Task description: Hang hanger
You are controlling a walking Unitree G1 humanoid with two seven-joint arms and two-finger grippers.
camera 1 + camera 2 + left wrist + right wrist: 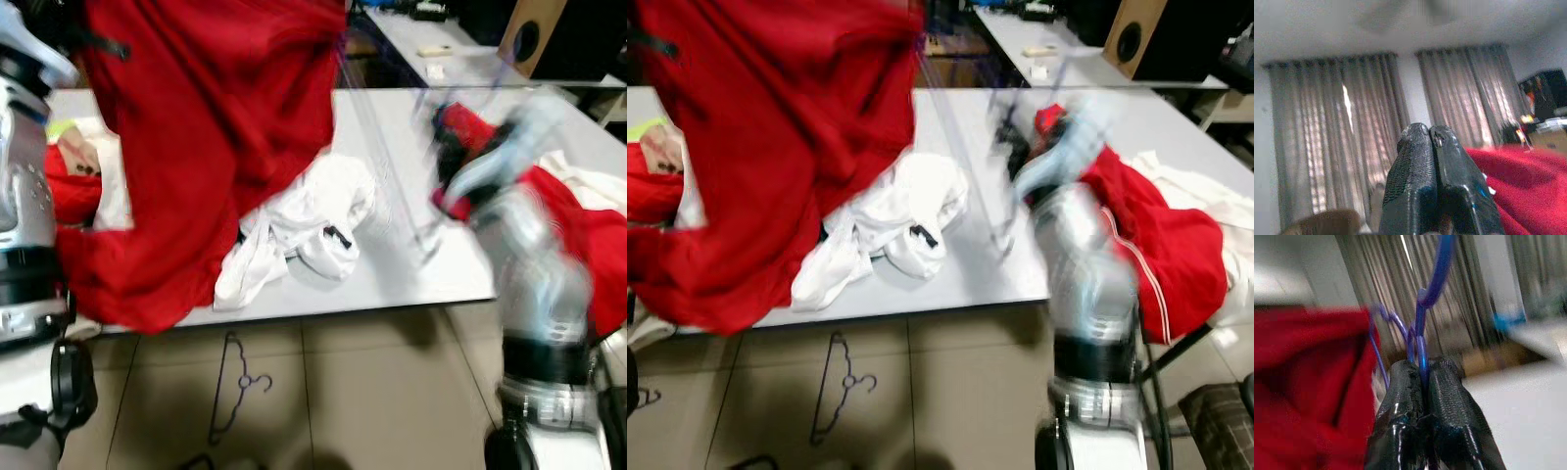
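- My right gripper point(1422, 377) is clamped on the blue hanger point(1420, 340), pinching the wire stem just below its twisted neck; the hook curves up past the fingertips.
- In the head views the right arm point(519, 225) is blurred with motion above the bench point(411, 264), and the hanger's thin wire runs from it up toward the red garment point(211, 127).
- My left gripper point(1435, 171) has its fingers pressed together; red cloth lies just beside it, but I cannot tell whether any is pinched between them. Curtains point(1352, 137) fill the background behind it.
- The red garment hangs raised over the bench, its lower part draped past the bench's near edge. A heap of white clothes point(304, 235) lies on the bench beside it, and more red cloth point(578, 235) lies near the right arm.
- A dark wire hanger point(235, 387) lies on the floor below the bench edge.
- Judgement: the step is bringing the empty hanger to the raised red garment. Keep the grip low on the neck so the hook stays free and upright, move slower to stop the swing, and lift the garment clear of the white clothes.
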